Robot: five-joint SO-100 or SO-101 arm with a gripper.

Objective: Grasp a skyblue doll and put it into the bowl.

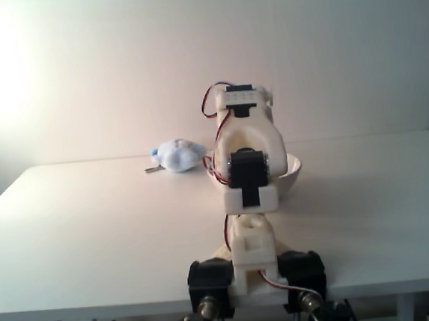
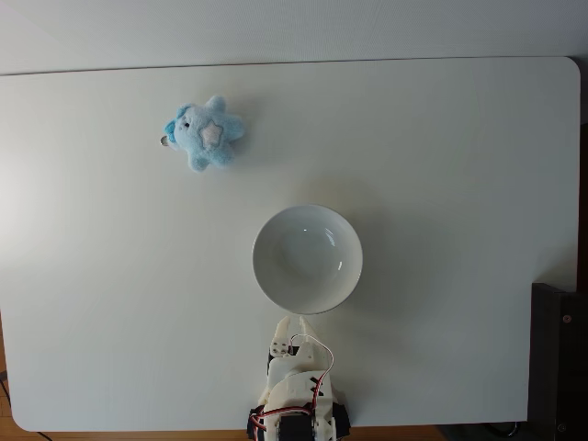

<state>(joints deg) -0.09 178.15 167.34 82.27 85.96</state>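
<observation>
The skyblue doll (image 2: 207, 133) is a small star-shaped plush with a whitish star patch and a small dark attachment on its left. It lies at the upper left of the table in a fixed view from above. In a fixed view from behind the arm, the doll (image 1: 176, 156) rests at the table's far edge. The white bowl (image 2: 308, 259) stands empty mid-table, and the folded arm hides part of the bowl (image 1: 294, 170). My gripper (image 2: 288, 323) sits just below the bowl's near rim, apparently shut and holding nothing, well away from the doll.
The white table (image 2: 459, 184) has wide bare room on the right and lower left. The arm's base (image 1: 254, 273) is clamped at the near edge. A dark object (image 2: 559, 358) stands off the table's lower right corner.
</observation>
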